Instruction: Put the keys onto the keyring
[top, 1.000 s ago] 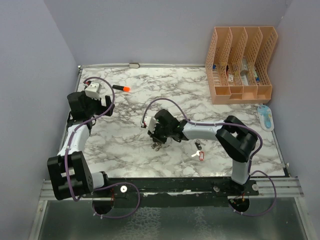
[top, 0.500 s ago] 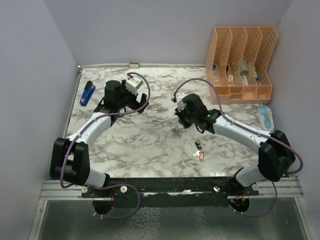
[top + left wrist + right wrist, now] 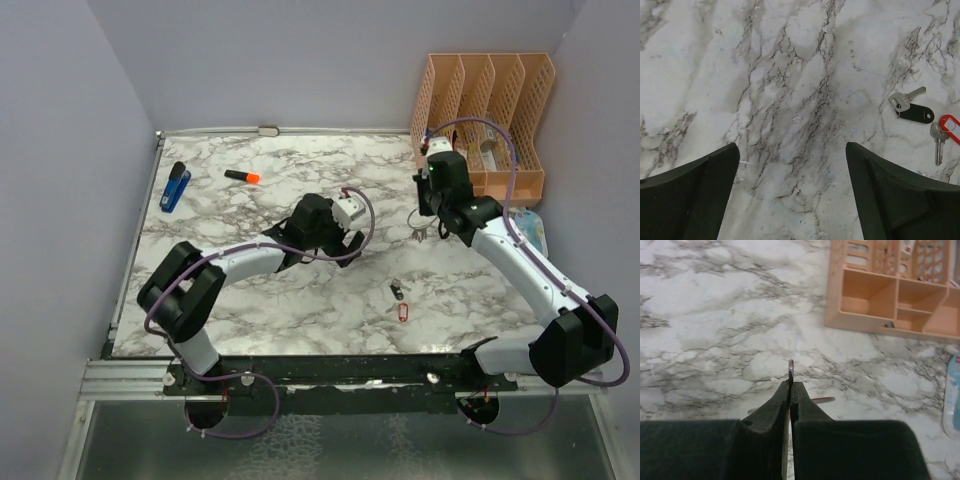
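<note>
My right gripper point(image 3: 425, 214) is shut on the thin silver keyring point(image 3: 418, 233), held above the table near the organizer, with small keys dangling under it. In the right wrist view the ring's edge point(image 3: 791, 365) pokes up between the closed fingertips of the gripper point(image 3: 791, 385). Two loose keys lie on the marble: one with a black tag point(image 3: 397, 290) and one with a red tag point(image 3: 403, 312). My left gripper point(image 3: 340, 238) is open and empty over the table's middle. Its wrist view shows the open gripper point(image 3: 792, 150), with the black-tagged key point(image 3: 912, 107) and red-tagged key point(image 3: 942, 135) to the right.
An orange desk organizer point(image 3: 480, 120) stands at the back right, also in the right wrist view point(image 3: 890, 295). A pale blue item point(image 3: 530, 232) lies by the right edge. An orange-capped marker point(image 3: 242, 176) and a blue object point(image 3: 175, 187) lie at the back left.
My left arm has swung from the back left to the table's middle. My right gripper has carried the keyring up and to the right, toward the organizer.
</note>
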Robot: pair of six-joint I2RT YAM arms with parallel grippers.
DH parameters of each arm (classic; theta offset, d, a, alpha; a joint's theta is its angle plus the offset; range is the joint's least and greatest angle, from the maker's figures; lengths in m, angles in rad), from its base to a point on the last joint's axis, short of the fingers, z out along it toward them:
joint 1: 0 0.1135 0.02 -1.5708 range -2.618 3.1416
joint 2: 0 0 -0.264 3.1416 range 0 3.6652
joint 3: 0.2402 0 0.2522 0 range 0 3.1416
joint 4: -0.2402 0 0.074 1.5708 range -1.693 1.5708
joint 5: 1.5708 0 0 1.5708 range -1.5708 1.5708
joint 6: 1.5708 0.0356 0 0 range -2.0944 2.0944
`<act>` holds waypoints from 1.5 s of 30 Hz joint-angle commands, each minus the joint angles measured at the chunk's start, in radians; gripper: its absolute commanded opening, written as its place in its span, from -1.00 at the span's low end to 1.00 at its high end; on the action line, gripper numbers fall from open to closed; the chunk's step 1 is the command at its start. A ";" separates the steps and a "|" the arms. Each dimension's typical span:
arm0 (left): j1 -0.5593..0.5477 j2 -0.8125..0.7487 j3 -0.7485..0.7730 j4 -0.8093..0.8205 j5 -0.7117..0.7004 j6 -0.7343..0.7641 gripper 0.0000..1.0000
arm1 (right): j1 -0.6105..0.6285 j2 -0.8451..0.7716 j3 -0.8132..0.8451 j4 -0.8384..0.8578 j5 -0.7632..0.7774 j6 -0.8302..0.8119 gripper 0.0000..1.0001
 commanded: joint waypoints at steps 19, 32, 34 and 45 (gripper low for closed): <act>-0.224 0.347 -0.412 1.511 -0.250 -0.109 0.90 | -0.144 -0.165 -0.142 0.039 0.054 0.138 -0.98; -0.354 0.541 -0.320 1.602 -0.431 0.043 0.84 | -0.143 -0.169 -0.183 0.066 0.059 0.147 -0.98; -0.355 0.554 -0.305 1.602 -0.433 0.055 0.84 | -0.143 -0.173 -0.194 0.068 0.062 0.147 -0.98; -0.374 0.529 -0.303 1.602 -0.381 0.077 0.84 | -0.143 -0.171 -0.235 0.077 0.063 0.145 -0.98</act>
